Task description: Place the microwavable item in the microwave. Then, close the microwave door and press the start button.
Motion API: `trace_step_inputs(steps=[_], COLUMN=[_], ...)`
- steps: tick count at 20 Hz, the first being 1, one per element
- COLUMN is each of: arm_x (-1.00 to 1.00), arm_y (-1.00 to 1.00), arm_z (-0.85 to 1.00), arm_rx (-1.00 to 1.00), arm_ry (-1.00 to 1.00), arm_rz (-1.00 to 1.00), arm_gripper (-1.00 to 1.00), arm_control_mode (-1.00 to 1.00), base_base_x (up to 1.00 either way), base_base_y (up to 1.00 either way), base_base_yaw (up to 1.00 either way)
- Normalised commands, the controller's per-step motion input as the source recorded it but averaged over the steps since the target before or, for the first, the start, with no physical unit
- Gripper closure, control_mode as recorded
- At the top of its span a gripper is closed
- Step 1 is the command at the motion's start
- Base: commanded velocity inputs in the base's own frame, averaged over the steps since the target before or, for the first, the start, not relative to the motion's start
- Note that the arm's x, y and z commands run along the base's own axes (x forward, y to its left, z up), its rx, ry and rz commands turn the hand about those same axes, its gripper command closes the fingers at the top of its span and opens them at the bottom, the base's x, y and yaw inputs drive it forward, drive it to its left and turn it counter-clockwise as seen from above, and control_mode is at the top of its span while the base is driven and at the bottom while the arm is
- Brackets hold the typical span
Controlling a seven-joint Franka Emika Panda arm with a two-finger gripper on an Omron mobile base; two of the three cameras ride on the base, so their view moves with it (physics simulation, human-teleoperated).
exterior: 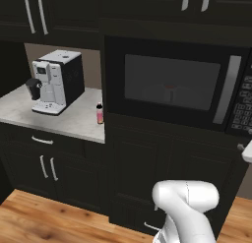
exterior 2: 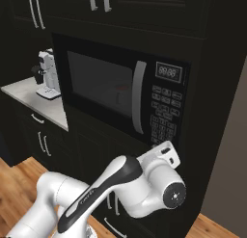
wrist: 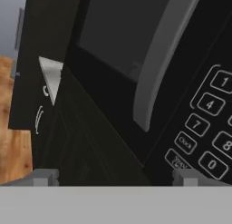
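The black microwave (exterior: 172,82) has its door (exterior 2: 96,83) shut, the silver handle (exterior 2: 138,97) upright beside the keypad (exterior 2: 164,114). Through the dark glass a small reddish item shows faintly inside. My gripper (wrist: 115,177) is open, its fingertips (wrist: 45,177) far apart with nothing between them. It faces the lower end of the handle (wrist: 156,69) and the bottom rows of keypad buttons (wrist: 206,128) from close by. In the right base view my hand (exterior 2: 163,154) sits just below the keypad.
A white coffee machine (exterior: 55,82) and a slim pink bottle (exterior: 100,113) stand on the grey counter (exterior: 29,109) left of the microwave. Dark cabinet doors (exterior: 142,173) lie below and above. Wooden floor (exterior: 44,217) spreads underneath.
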Motion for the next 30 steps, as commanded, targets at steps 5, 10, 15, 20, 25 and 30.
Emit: trace_step_inputs(steps=[5, 10, 15, 20, 25, 30], arm_x=[0.31, 0.34, 0.37, 0.38, 0.29, 0.24], arm_y=[-0.17, -0.24, -0.23, -0.18, -0.24, -0.25], arm_z=[-0.08, -0.14, -0.20, -0.22, -0.25, -0.37], arm_rx=[0.04, 0.05, 0.05, 0.04, 0.04, 0.06], arm_ry=[-0.02, 0.00, 0.00, 0.00, 0.00, 0.00], arm_rz=[-0.07, -0.06, -0.03, -0.01, -0.01, 0.00], arm_gripper=[-1.00, -1.00, -1.00, -1.00, -1.00, -1.00], arm_control_mode=[-1.00, -1.00, -1.00, -1.00, -1.00, -1.00], base_base_x=[0.00, 0.00, 0.00, 0.00, 0.00, 0.00], base_base_y=[0.00, 0.00, 0.00, 0.00, 0.00, 0.00], base_base_yaw=[0.00, 0.00, 0.00, 0.00, 0.00, 0.00])
